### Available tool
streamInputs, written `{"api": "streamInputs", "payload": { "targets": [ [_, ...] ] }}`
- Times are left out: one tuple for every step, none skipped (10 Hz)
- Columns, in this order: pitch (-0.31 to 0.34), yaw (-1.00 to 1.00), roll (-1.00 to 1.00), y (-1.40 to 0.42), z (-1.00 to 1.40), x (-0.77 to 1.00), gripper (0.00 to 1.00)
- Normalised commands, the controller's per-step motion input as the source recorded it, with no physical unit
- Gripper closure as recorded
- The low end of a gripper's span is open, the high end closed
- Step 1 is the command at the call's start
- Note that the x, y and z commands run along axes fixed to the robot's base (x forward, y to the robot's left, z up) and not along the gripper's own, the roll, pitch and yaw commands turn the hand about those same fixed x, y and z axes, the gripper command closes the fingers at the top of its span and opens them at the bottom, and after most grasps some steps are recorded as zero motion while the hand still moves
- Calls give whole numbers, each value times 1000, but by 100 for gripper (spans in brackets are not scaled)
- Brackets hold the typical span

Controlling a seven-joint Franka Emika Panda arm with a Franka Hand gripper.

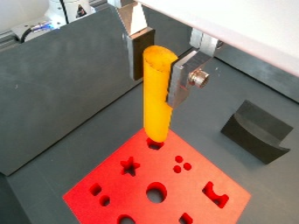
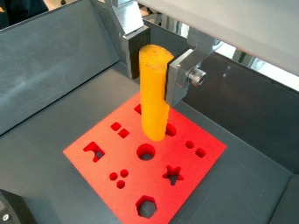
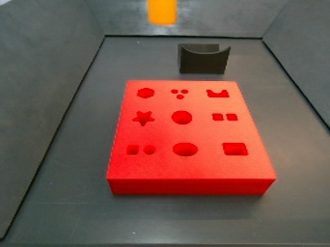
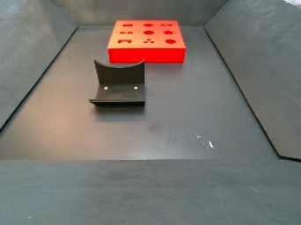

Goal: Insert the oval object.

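My gripper point(image 1: 159, 70) is shut on the oval object point(image 1: 156, 96), a smooth orange-yellow peg held upright by its upper end between the silver fingers point(image 1: 184, 83). Both wrist views show it, also point(image 2: 156, 92) in my gripper point(image 2: 159, 72). The peg hangs above the red block point(image 1: 117, 188), which has several shaped holes. In a side view only the peg's lower end point(image 3: 161, 10) shows, high above the floor; the gripper is out of that view. The block's oval hole point(image 3: 187, 150) lies in the row nearest that camera. The block also shows in the wrist view point(image 2: 117, 157) and side view point(image 4: 147, 54).
A dark grey curved holder block point(image 3: 202, 58) stands on the floor beyond the red block point(image 3: 194, 178), also seen in a side view point(image 4: 118, 83) and a wrist view point(image 1: 260, 131). Grey walls point(image 3: 52, 58) enclose the dark floor point(image 4: 165, 123).
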Motion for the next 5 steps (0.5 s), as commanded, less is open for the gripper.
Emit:
{"api": "streamInputs", "payload": {
  "targets": [
    [0, 131, 251, -563, -131, 69, 100],
    [0, 286, 204, -571, -171, 183, 100],
    [0, 351, 177, -529, -191, 186, 100],
    [0, 420, 167, -466, -251, 211, 100],
    [-11, 449, 133, -449, -329, 286, 100]
  ]
}}
